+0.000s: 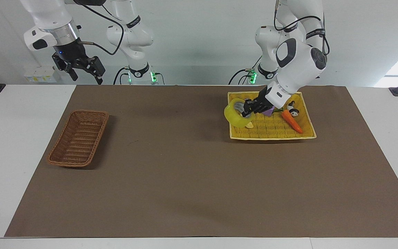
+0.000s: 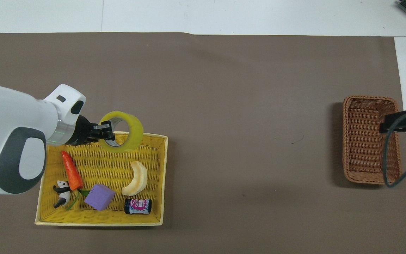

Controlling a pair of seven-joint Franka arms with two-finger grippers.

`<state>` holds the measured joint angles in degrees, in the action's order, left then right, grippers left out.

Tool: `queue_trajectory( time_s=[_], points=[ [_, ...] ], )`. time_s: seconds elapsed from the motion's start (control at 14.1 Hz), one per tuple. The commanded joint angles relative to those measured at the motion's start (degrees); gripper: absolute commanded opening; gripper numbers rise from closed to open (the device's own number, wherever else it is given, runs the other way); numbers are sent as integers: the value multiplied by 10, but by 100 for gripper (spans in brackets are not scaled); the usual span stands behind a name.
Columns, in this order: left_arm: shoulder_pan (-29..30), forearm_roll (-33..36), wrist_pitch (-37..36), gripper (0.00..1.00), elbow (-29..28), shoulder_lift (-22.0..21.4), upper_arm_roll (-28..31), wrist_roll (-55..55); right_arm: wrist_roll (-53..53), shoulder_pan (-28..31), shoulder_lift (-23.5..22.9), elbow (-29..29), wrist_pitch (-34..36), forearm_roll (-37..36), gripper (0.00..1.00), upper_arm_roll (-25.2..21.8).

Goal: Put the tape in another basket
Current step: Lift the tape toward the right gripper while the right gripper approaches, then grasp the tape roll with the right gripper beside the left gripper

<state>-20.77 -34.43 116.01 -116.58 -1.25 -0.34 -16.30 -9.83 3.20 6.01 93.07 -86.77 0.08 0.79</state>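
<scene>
Right now the left gripper [image 1: 248,108] is clamped tight on one wall of the tape [image 1: 236,114], one finger reaching into the roll's hollow core, and it holds the roll up in the air over the yellow basket [image 1: 306,133], at the corner toward the right arm's end of the table. Because the pinch takes only a thin stretch of the ring, the roll hangs off to one side of the fingers; my worry is that a quick swing could let it pivot or slide out, and it would then drop among the carrot [image 1: 291,121], the panda figure [image 2: 61,192], the purple block [image 2: 99,197], the banana-shaped piece [image 2: 136,178] and the small can [image 2: 138,206] lying in that basket, or roll away on the brown mat [image 1: 185,173]. The brown wicker basket [image 1: 78,138] sits well apart, at the right arm's end of the table, so the carry is long, perhaps beyond this arm's comfortable reach. The right gripper [image 1: 81,69] waits raised with fingers spread wide, holding nothing, near the table's edge by that wicker basket; a handover there risks a fumble if the fingers meet the roll's smooth outer face.
</scene>
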Motion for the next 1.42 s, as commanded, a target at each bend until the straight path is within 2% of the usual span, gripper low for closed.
queue_trajectory(
  time_s=[0.0, 0.14, 0.28, 0.35, 0.5, 0.71, 0.92, 1.13, 1.35],
  points=[
    [-48, -71, 13, 0, 17, 3, 10, -3, 17, -4, 16, 8, 26, 7, 100, 3],
    [-80, -91, 19, 0, 26, 4, 9, -3, 14, -36, 15, 8, 10, 9, 100, 8],
    [-113, -136, 55, 0, 28, 4, 8, -8, 13, -55, 10, 11, -7, 25, 100, 10],
    [-130, -141, 73, 0, 27, 5, 3, -9, 10, -62, 8, 12, -16, 61, 100, 10],
    [-158, -184, 109, 0, 28, 33, -5, -9, 5, -71, 6, 19, -34, 112, 100, 11],
    [-162, -233, 179, 0, 41, 59, -47, -9, -3, -79, -9, 24, -40, 225, 100, 11],
    [-162, -231, 184, 0, 106, 103, -74, -22, 9, -77, -10, 62, -73, 316, 100, 10],
    [-161, -222, 188, 0, 127, 114, -94, -36, 104, -58, -18, 106, -101, 400, 100, 9],
    [-161, -221, 207, 0, 163, 137, -98, -36, 140, -35, -21, 111, -85, 412, 100, 8]
  ],
)
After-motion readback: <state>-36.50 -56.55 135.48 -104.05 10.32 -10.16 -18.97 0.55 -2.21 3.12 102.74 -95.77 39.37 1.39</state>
